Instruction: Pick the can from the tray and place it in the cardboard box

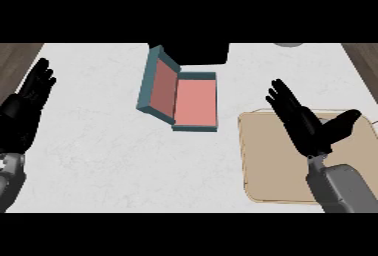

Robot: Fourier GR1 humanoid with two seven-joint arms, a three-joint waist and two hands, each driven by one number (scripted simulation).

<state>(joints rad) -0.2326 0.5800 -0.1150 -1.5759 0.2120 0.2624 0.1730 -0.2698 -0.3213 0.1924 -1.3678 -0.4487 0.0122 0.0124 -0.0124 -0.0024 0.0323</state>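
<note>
A pale white marbled counter top (111, 160) fills most of the head view, with strips of dark wood floor (15, 55) showing past its left and right edges; a flat beige rectangular tray with rounded corners (277, 170) lies at the right, and a teal box with a salmon-pink inside (193, 102) sits open near the middle, its lid (159, 85) standing tilted along its left side, well apart from the tray; a black block (188, 52) at the far edge is cut off by the top of the view, and a small grey round shape (288, 44) at the upper right is too clipped to identify; the can cannot be made out anywhere, neither on the tray nor in the box; the black right hand (306, 125) hovers over the tray's upper part, fingers straight and spread, thumb out to the side, holding nothing; the black left hand (26, 107) rests at the left edge, fingers up and relaxed, also holding nothing
</note>
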